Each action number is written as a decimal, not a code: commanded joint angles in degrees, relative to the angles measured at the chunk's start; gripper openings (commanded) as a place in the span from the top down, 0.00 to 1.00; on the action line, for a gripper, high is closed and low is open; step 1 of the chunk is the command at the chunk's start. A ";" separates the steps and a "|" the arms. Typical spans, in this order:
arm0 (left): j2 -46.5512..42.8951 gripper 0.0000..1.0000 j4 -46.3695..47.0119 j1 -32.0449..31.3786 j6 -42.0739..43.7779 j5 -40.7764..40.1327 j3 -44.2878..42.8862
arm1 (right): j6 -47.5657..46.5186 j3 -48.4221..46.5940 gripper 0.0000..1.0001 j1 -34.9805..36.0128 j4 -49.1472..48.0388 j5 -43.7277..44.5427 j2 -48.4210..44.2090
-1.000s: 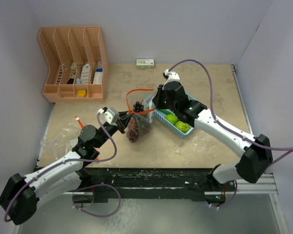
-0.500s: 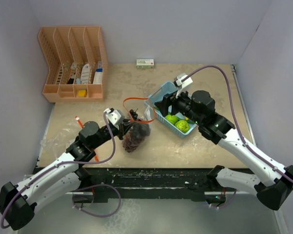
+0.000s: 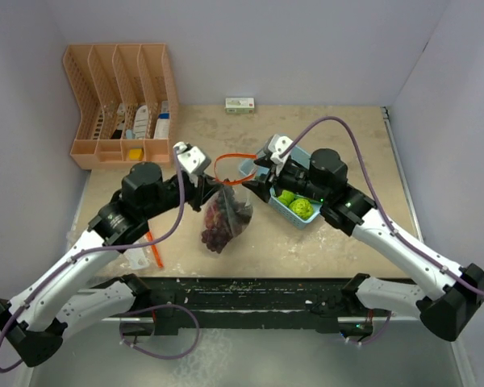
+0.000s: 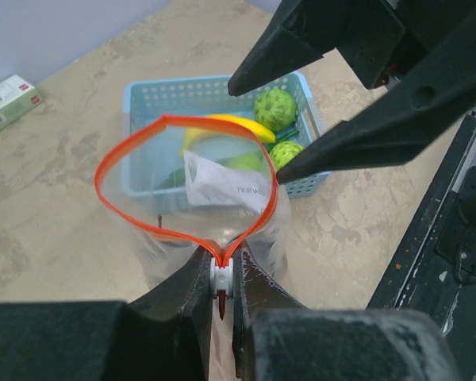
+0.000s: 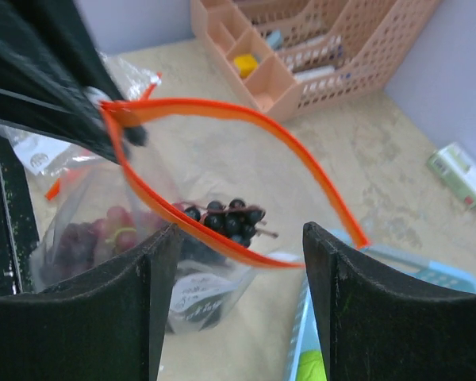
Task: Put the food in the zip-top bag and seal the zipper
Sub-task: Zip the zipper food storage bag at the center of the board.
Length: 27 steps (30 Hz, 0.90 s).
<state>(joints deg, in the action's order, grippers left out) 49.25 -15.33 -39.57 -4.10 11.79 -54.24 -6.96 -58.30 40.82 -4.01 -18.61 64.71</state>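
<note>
While the mouth gapes, left end effector (image 4: 222,271): clenched on the slider end of the zip-top bag (image 3: 223,219), which hangs from it above the table (image 3: 347,129); the orange rim forms an open loop just ahead of its fingertips.
Grape bunch (image 5: 226,217): inside the bag, below the rim and beneath the left end effector.
Right end effector (image 5: 242,232): released and empty, jaws wide, at the side of the loop opposite the left end effector; contact with the rim cannot be told.
Basket (image 4: 135,89): light blue, on the table just beyond the right end effector; holds the banana (image 4: 232,124) and two bumpy lime-green fruits (image 4: 272,107).
Step in hand (judged): regripping the orange rim to open the bag's mouth.
Doing it well (judged): hold the left pinch firm so the loop does not collapse; grip the opposite side of the rim squarely and draw it gently away, since the bag hangs from one corner and may swing.
Surface: beige mottled table, flat and hard; crumpled clear film (image 3: 97,230) lies below and left of the left end effector.
Room: pale plain walls; peach desk organizer (image 3: 121,101) beyond and left of the left end effector; small box (image 3: 239,105) at the back edge, beyond both end effectors.
</note>
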 commanded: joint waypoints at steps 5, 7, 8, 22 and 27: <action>7.08 1.00 -1.85 -0.18 7.09 9.60 -10.45 | -7.87 -2.91 0.33 -0.03 -6.75 -11.94 -2.72; 6.48 1.00 -2.90 -0.20 8.03 10.99 -10.50 | -9.81 -4.57 0.32 0.01 -5.89 -15.67 -0.58; 5.90 1.00 -3.57 -0.24 8.49 11.19 -10.60 | -10.49 -5.77 0.31 0.04 -4.54 -18.53 0.66; -1.47 1.00 -14.11 -0.24 11.70 6.98 -10.22 | -23.66 -12.33 0.27 -0.12 10.40 -39.35 10.82; -1.22 1.00 -13.00 -0.22 12.01 8.45 -8.82 | -22.72 -13.36 0.27 -0.12 9.64 -41.22 14.83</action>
<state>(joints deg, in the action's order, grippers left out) 48.88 -34.00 -39.57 6.22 19.18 -61.95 -28.53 -68.58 40.82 5.93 -55.18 76.97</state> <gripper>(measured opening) 0.138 0.725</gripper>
